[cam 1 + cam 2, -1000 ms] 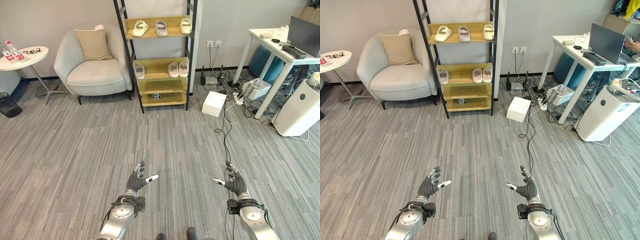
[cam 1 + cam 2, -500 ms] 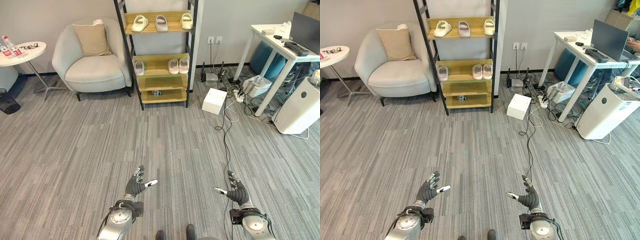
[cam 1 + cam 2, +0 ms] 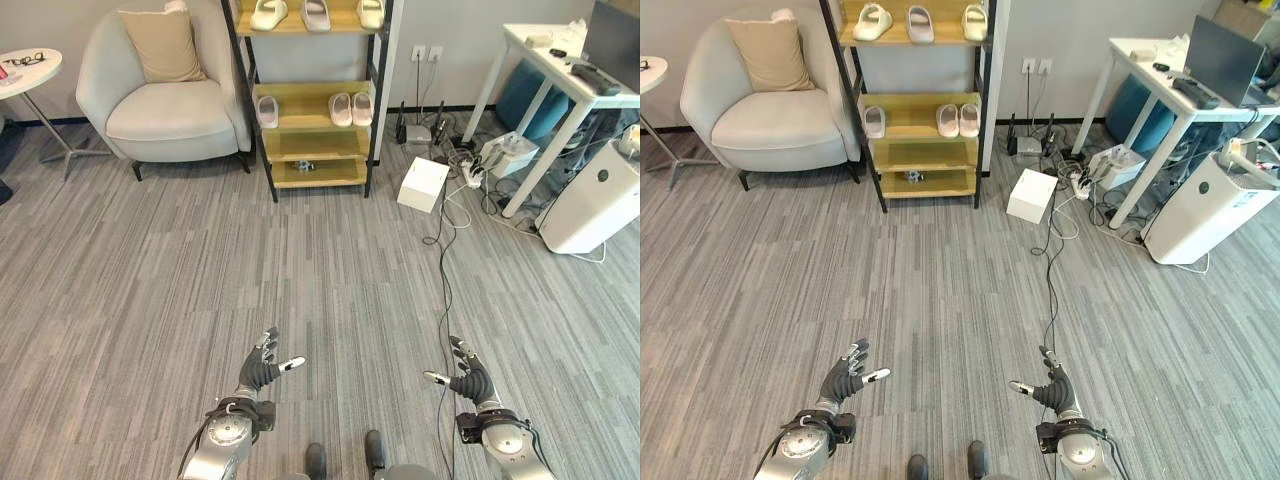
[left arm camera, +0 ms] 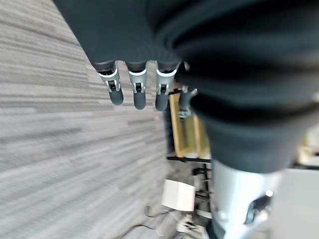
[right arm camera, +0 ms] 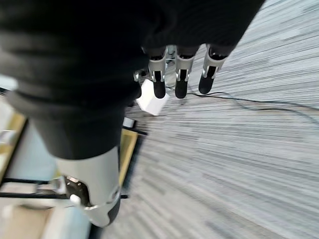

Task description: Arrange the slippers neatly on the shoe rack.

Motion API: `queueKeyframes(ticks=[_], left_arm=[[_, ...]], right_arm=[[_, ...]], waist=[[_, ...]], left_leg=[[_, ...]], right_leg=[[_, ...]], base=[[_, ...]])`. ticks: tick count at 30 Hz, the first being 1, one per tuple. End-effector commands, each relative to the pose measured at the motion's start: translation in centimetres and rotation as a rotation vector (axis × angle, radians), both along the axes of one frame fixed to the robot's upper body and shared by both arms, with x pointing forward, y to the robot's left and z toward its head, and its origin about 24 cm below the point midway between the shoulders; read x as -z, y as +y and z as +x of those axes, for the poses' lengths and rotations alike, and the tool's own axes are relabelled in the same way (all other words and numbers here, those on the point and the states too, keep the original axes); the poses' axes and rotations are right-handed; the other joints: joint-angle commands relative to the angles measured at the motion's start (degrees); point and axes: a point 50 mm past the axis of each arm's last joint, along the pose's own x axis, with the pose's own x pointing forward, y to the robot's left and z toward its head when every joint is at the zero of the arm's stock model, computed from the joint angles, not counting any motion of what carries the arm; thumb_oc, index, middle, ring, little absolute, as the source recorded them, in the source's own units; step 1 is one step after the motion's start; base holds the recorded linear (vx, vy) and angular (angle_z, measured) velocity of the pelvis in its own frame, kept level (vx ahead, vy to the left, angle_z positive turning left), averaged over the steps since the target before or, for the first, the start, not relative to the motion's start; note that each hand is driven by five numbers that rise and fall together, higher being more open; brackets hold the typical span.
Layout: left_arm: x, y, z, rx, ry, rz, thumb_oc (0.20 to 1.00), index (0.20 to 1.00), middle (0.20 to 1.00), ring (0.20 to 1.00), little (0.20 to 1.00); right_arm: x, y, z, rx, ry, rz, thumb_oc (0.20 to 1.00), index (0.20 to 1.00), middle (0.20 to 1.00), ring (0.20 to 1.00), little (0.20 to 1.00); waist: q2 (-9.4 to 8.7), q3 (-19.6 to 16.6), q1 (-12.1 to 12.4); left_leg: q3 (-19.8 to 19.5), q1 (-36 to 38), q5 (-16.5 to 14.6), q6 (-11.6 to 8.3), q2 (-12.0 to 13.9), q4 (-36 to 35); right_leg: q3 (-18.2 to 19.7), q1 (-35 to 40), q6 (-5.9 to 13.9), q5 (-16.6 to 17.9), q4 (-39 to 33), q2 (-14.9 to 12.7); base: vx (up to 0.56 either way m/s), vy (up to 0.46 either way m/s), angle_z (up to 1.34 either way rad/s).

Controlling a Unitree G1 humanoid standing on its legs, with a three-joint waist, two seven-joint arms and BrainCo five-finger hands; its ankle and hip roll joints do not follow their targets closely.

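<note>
The wooden shoe rack (image 3: pixel 305 112) stands against the far wall. Its top shelf carries three pale slippers (image 3: pixel 316 14), spread apart. On the middle shelf a single slipper (image 3: pixel 267 110) lies at the left and a pair (image 3: pixel 351 108) sits side by side at the right. My left hand (image 3: pixel 262 370) and right hand (image 3: pixel 470 381) hover well above the carpet, far from the rack, both open and holding nothing. The wrist views show the left fingers (image 4: pixel 134 94) and the right fingers (image 5: pixel 179 84) straight.
A grey armchair (image 3: pixel 165 105) with a beige cushion stands left of the rack. A white box (image 3: pixel 423 184), a tangle of cables (image 3: pixel 445 250), a white desk (image 3: pixel 545 70) and a white appliance (image 3: pixel 595 205) are at the right. A round side table (image 3: pixel 25 75) is far left.
The whole picture has shifted, so the rack and furniture now sit higher in view. Both hands stay open in front; no slipper has moved.
</note>
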Motion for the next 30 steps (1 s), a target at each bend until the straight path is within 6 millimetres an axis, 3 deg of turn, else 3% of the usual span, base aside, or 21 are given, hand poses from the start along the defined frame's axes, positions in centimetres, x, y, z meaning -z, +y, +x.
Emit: queueKeyframes(ticks=[1,4,5,9,11,14,16,17,19,21,22,23,25,26,27,28,29,30], left_arm=[[-2.7,1.0,2.3,0.008,-0.154,0.071,1.0,1.0,1.0,1.0,1.0],[-3.3,0.9,2.9,0.013,-0.187,0.071,1.0,1.0,1.0,1.0,1.0],[-4.1,0.6,3.4,0.018,-0.226,0.059,1.0,1.0,1.0,1.0,1.0],[-4.7,0.2,4.0,0.029,-0.257,0.061,1.0,1.0,1.0,1.0,1.0],[-5.2,-0.3,4.4,0.064,-0.283,0.063,1.0,1.0,1.0,1.0,1.0],[-5.2,-0.7,4.4,0.073,-0.291,0.058,1.0,1.0,1.0,1.0,1.0],[-5.0,-1.1,4.2,0.065,-0.285,0.017,1.0,1.0,1.0,1.0,1.0],[-5.0,-1.1,4.2,0.065,-0.285,0.016,1.0,1.0,1.0,1.0,1.0],[-5.1,-1.3,4.4,0.06,-0.287,-0.014,1.0,1.0,1.0,1.0,1.0],[-4.8,-1.2,4.2,0.041,-0.274,-0.027,1.0,1.0,1.0,1.0,1.0],[-4.8,-1.2,4.2,0.036,-0.273,-0.03,1.0,1.0,1.0,1.0,1.0],[-4.8,-1.2,4.2,0.036,-0.273,-0.03,1.0,1.0,1.0,1.0,1.0],[-4.7,-1.3,4.0,0.021,-0.266,-0.05,1.0,1.0,1.0,1.0,1.0],[-4.4,-1.5,3.7,0.021,-0.253,-0.051,1.0,1.0,1.0,1.0,1.0],[-4.3,-1.6,3.6,0.023,-0.246,-0.053,1.0,1.0,1.0,1.0,1.0],[-4.3,-1.6,3.6,0.023,-0.246,-0.053,1.0,1.0,1.0,1.0,1.0],[-4.3,-1.6,3.6,0.026,-0.246,-0.027,1.0,1.0,1.0,1.0,1.0],[-4.3,-1.6,3.6,0.026,-0.246,-0.027,1.0,1.0,1.0,1.0,1.0]], right_arm=[[-2.1,-0.1,1.4,0.0,-0.12,-0.006,1.0,1.0,1.0,1.0,1.0],[-2.2,-0.2,1.5,0.003,-0.127,0.0,1.0,1.0,1.0,1.0,1.0],[-2.4,-0.2,1.7,0.002,-0.133,-0.003,1.0,1.0,1.0,1.0,1.0],[-2.3,-0.3,1.6,-0.001,-0.125,-0.021,1.0,1.0,1.0,1.0,1.0],[-2.2,-1.0,0.9,0.013,-0.121,-0.038,1.0,1.0,1.0,1.0,1.0],[-2.0,-1.4,0.2,0.016,-0.108,-0.041,1.0,1.0,1.0,1.0,1.0],[-2.4,-2.1,0.0,0.001,-0.116,-0.042,1.0,1.0,1.0,1.0,1.0],[-2.4,-2.1,0.0,0.001,-0.116,-0.042,1.0,1.0,1.0,1.0,1.0],[-3.2,-2.4,0.3,-0.011,-0.145,-0.049,1.0,1.0,1.0,1.0,1.0],[-3.3,-2.8,0.1,-0.004,-0.144,-0.053,1.0,1.0,1.0,1.0,1.0],[-3.3,-2.9,0.1,-0.004,-0.141,-0.058,1.0,1.0,1.0,1.0,1.0],[-3.3,-2.9,0.1,-0.004,-0.14,-0.058,1.0,1.0,1.0,1.0,1.0],[-3.1,-3.0,0.0,0.002,-0.132,-0.061,1.0,1.0,1.0,1.0,1.0],[-3.2,-3.2,0.0,0.004,-0.13,-0.069,1.0,1.0,1.0,1.0,1.0],[-3.2,-3.2,0.0,0.004,-0.128,-0.074,1.0,1.0,1.0,1.0,1.0],[-3.1,-3.2,0.0,0.004,-0.127,-0.074,1.0,1.0,1.0,1.0,1.0],[-3.1,-3.3,0.2,0.005,-0.124,-0.09,1.0,1.0,1.0,1.0,1.0],[-3.1,-3.3,0.2,0.004,-0.124,-0.09,1.0,1.0,1.0,1.0,1.0]], waist=[[-1.16,3.2,-0.8],[-0.76,3.6,-0.8],[-1.03,4.0,-0.7],[-1.83,4.1,-0.8],[-2.14,3.1,-1.8],[-1.85,2.3,-2.6],[-1.14,1.7,-2.9],[-1.08,1.7,-3.0],[-1.26,3.1,-2.5],[-1.16,3.5,-2.2],[-1.31,3.7,-2.1],[-1.27,3.7,-2.1],[-1.42,4.0,-1.9],[-1.83,3.8,-1.9],[-1.67,3.6,-1.9],[-1.87,3.6,-2.0],[-1.39,3.5,-2.1],[-1.48,3.5,-2.3]], left_leg=[[-3.2,6.4,-11.8,0.94,-2.3,0.7],[-2.2,7.8,-12.2,0.22,-1.6,0.0],[-1.2,8.7,-12.8,-0.51,-1.6,0.0],[0.4,10.6,-14.2,-1.61,-1.6,0.0],[0.9,12.4,-16.0,-2.36,-1.5,0.0],[0.8,14.2,-16.2,-3.44,-0.4,0.4],[0.8,10.0,-10.6,-6.18,1.4,15.6],[0.7,9.6,-10.9,-6.23,1.5,16.3],[-0.8,2.3,-5.5,-7.11,1.2,30.8],[-0.5,-1.7,-3.3,-7.92,2.1,39.6],[0.0,-3.3,-4.7,-7.18,2.0,40.2],[0.0,-3.4,-4.7,-7.18,2.0,40.3],[0.2,-5.6,-7.7,-5.91,0.8,36.6],[-0.1,-6.4,-10.7,-4.58,-0.5,27.7],[-0.6,-6.7,-10.9,-4.39,-0.5,21.9],[-0.7,-6.1,-10.4,-4.35,-0.8,20.8],[-2.2,-6.7,-5.7,-4.82,-0.1,8.4],[-2.4,-6.0,-4.9,-4.84,-0.3,7.1]], right_leg=[[1.2,0.2,2.31,-6.6,12.0,-3.7],[-0.9,0.3,1.4,-7.1,5.4,-3.0],[-2.4,-0.1,1.73,-5.8,-3.1,-2.2],[-4.8,0.7,3.12,-2.8,-14.5,-0.7],[-5.1,1.3,2.98,-2.8,-16.2,-0.1],[-4.4,3.2,1.35,-2.2,-16.2,0.7],[-2.9,8.1,-1.22,-4.0,-16.2,1.8],[-3.0,8.0,-1.26,-4.0,-16.2,1.8],[-2.5,10.3,-3.19,-4.7,-16.2,1.7],[-1.6,13.3,-5.12,-6.8,-16.2,2.4],[-1.4,14.1,-5.27,-7.3,-16.2,2.2],[-1.4,14.1,-5.26,-7.3,-16.2,2.2],[-1.1,15.7,-5.22,-8.6,-15.8,1.3],[-1.4,16.8,-4.79,-10.1,-15.0,0.3],[-2.0,17.2,-4.72,-10.9,-14.7,0.2],[-2.1,17.4,-4.67,-11.0,-14.6,-0.1],[-3.6,18.1,-5.05,-12.7,-13.4,0.3],[-3.8,18.1,-5.05,-12.9,-13.2,0.2]], base=[[0.2,0.094,0.01],[0.16,-0.037,0.06],[0.21,-0.107,-0.02],[0.23,-0.165,-0.29],[0.45,-0.316,-0.23],[0.41,-0.298,0.26],[0.42,-0.344,0.37],[0.18,-0.213,0.2],[0.14,-0.225,0.01],[0.34,-0.288,-0.23],[0.28,-0.207,-0.18],[0.19,-0.093,0.02],[0.31,-0.078,0.02],[0.4,-0.066,-0.07],[0.32,-0.044,-0.05],[0.32,-0.031,0.12],[0.24,-0.026,0.14],[0.35,-0.025,0.13]])
